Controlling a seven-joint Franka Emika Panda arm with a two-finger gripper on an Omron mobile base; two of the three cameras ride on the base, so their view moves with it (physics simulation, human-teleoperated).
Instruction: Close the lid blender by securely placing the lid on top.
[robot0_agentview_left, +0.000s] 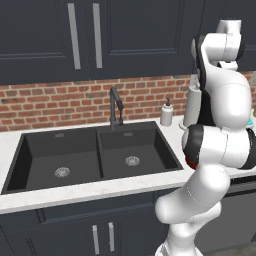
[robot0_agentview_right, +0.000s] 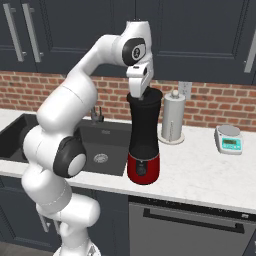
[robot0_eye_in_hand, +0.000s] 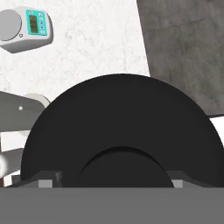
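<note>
Going left to right across the counter: double sink (robot0_agentview_right: 30, 135) with its tap, then the blender (robot0_agentview_right: 144, 142) just beside the sink's right end, then a paper-towel roll (robot0_agentview_right: 172, 117) behind it, and a little scale (robot0_agentview_right: 229, 138) well off to the right.

The one thing that matters here is that the lid (robot0_eye_in_hand: 120, 131) is straight below the gripper (robot0_agentview_right: 137, 92). In the right base view the hand points down right over the jar's mouth, on the same upright axis as the blender. So whatever comes next happens along that vertical line. There's only the one arm, so no choice about who's nearer.

Gripper state: in the hand view the two fingertips (robot0_eye_in_hand: 49, 180) sit apart at the bottom corners, either side of the lid's central knob, and I can't see them pinching it. I'd call it let go, jaws spread, though the knob sits right up against the bottom edge so contact is hard to rule out.

The lid itself is a flat round black disc with a low hump in the middle. From the side it looks level on top of the black jar, rim matching the mouth. The jar flares upward from a rounded red base with a small dark panel.

My guess is the lid is already on, and the only open question is whether it's properly seated.
</note>
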